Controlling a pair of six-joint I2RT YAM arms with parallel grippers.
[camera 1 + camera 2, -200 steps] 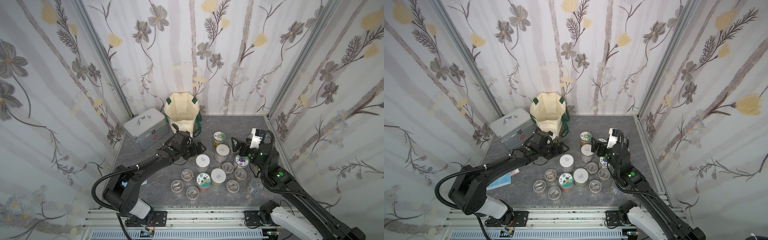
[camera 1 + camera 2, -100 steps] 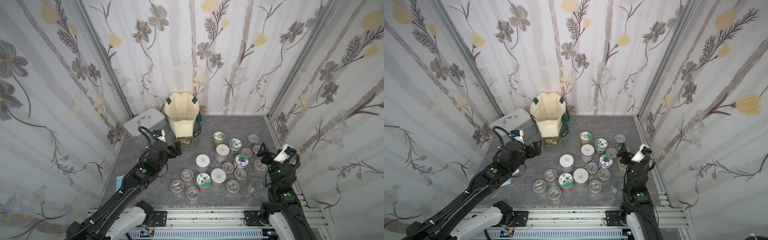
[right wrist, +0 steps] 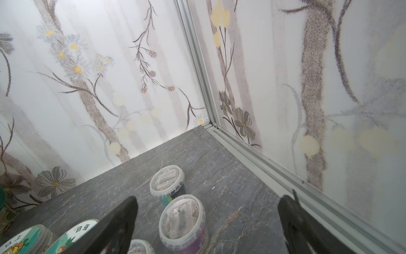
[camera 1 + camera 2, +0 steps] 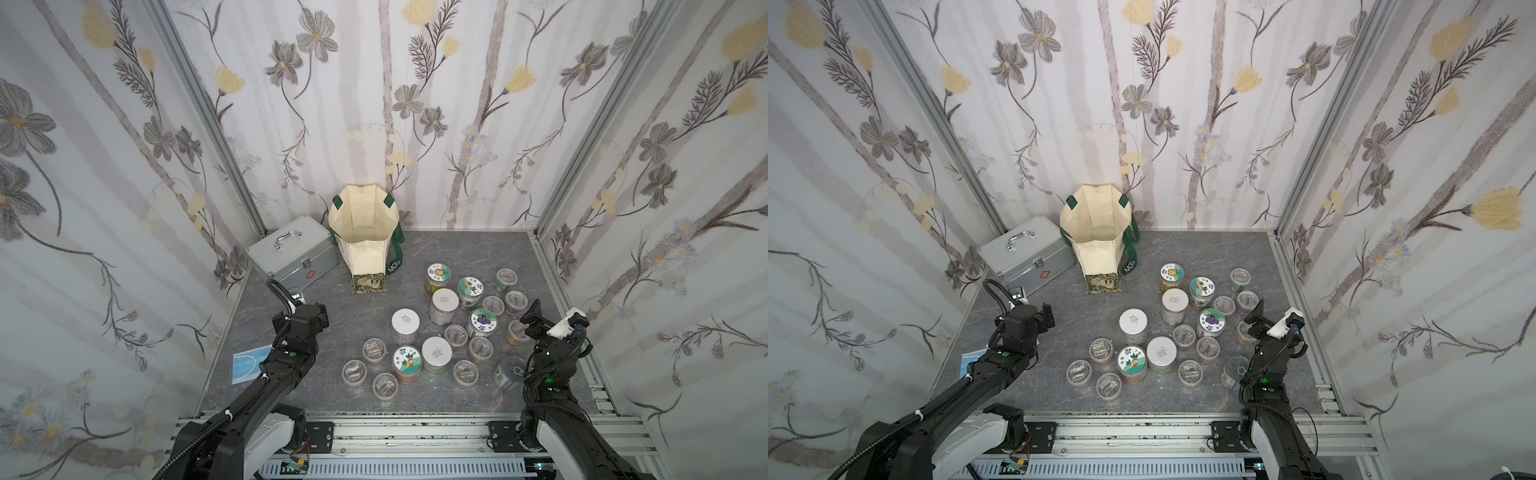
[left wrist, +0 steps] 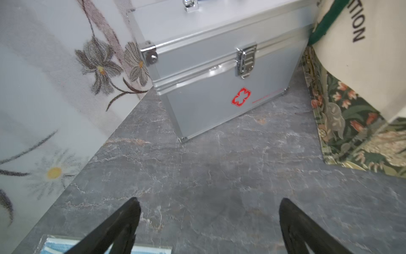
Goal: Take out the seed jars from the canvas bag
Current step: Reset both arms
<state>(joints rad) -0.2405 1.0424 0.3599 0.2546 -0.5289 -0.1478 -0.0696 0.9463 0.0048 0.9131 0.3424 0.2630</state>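
Top views both show the arms drawn back toward the front rail since a second ago, clear of the bag (image 4: 368,257) and the jars (image 4: 436,351). The bag stands upright by the back wall, its inside seemingly bare. The jars stand grouped on the desk (image 4: 345,324), so unloading looks finished. The left fingers (image 5: 118,224) are spread and empty, facing the silver case (image 5: 197,105), well apart from the jars. The right fingers (image 3: 116,222) are spread and empty, just beside the nearest jars.

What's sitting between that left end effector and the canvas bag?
Nothing, just bare grey table. Both top views show the stretch from the left end effector to the canvas bag bare.
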